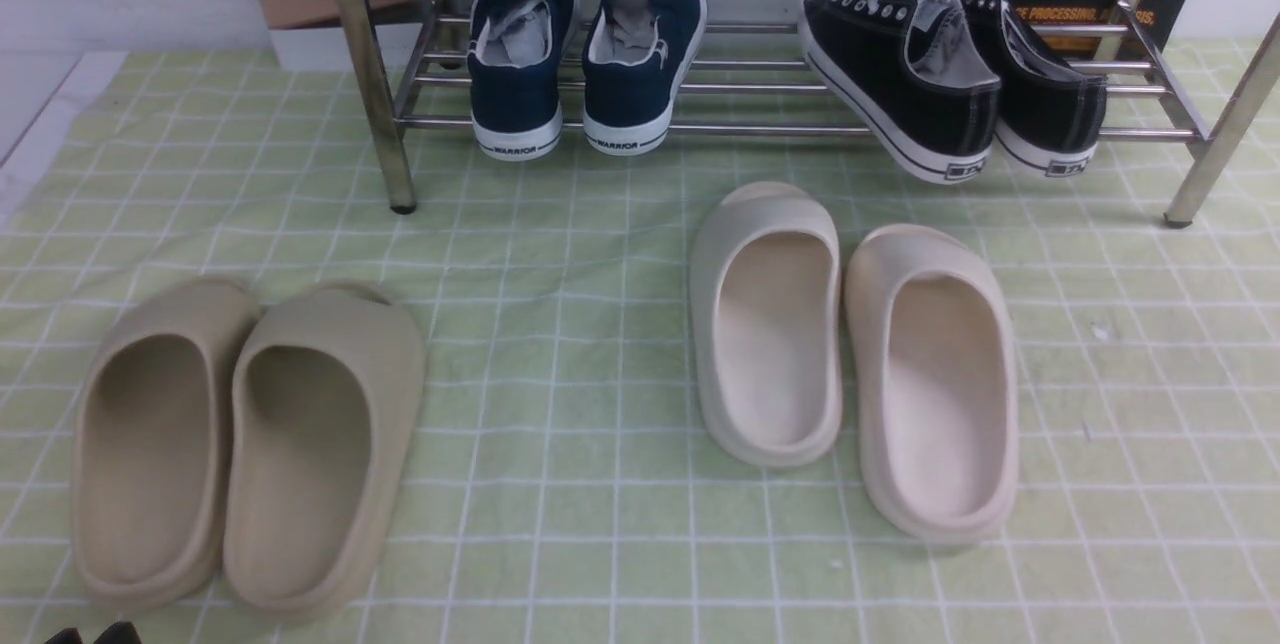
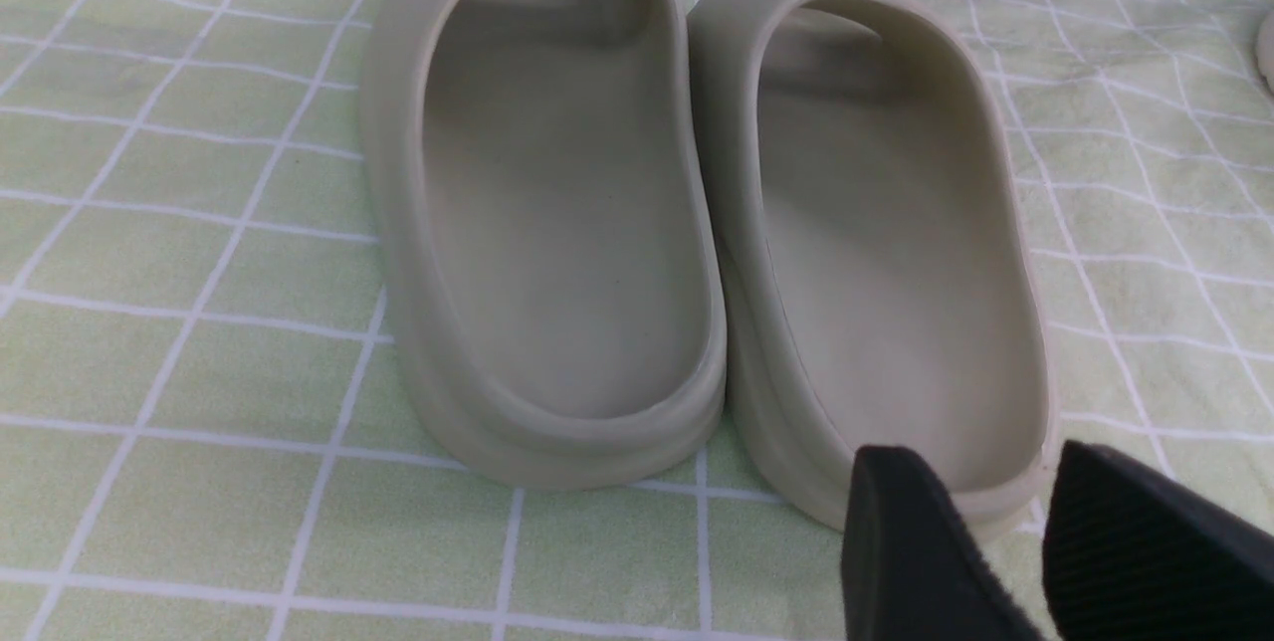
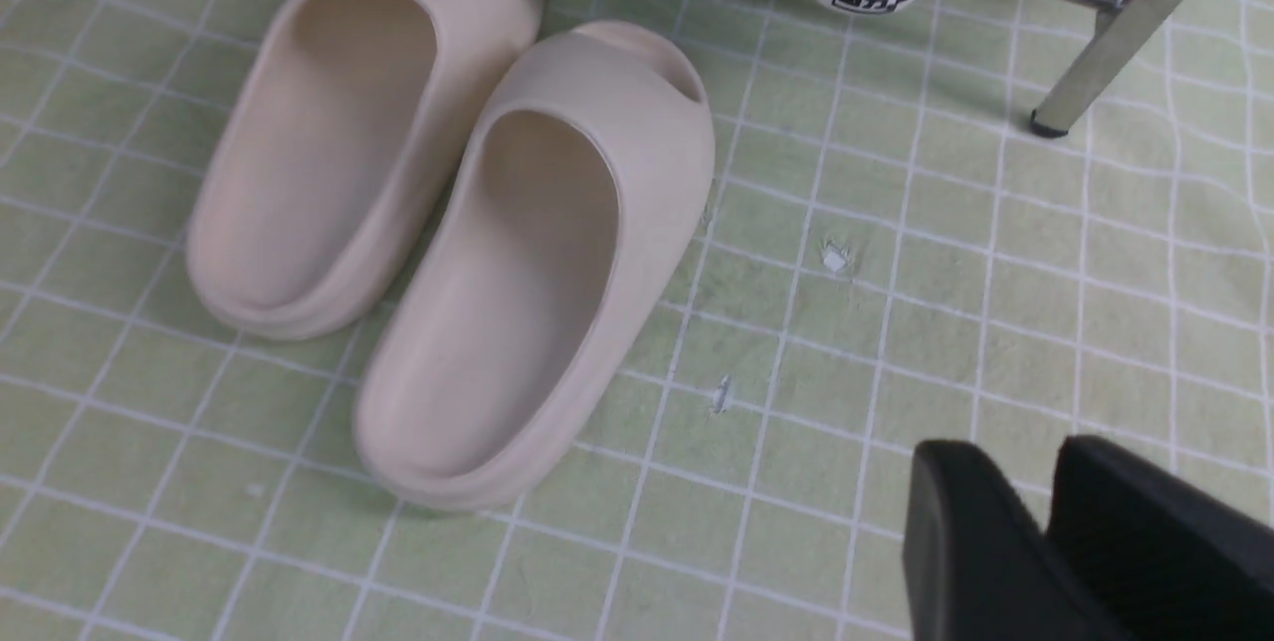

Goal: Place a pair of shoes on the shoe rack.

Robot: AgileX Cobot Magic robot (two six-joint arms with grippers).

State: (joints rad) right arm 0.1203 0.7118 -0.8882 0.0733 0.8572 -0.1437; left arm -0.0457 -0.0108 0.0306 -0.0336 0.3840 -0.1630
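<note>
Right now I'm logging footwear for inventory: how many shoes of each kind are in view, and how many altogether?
Black sneakers: 2
Navy sneakers: 2
Beige slides: 2
Cream slides: 2
Total: 8
</note>
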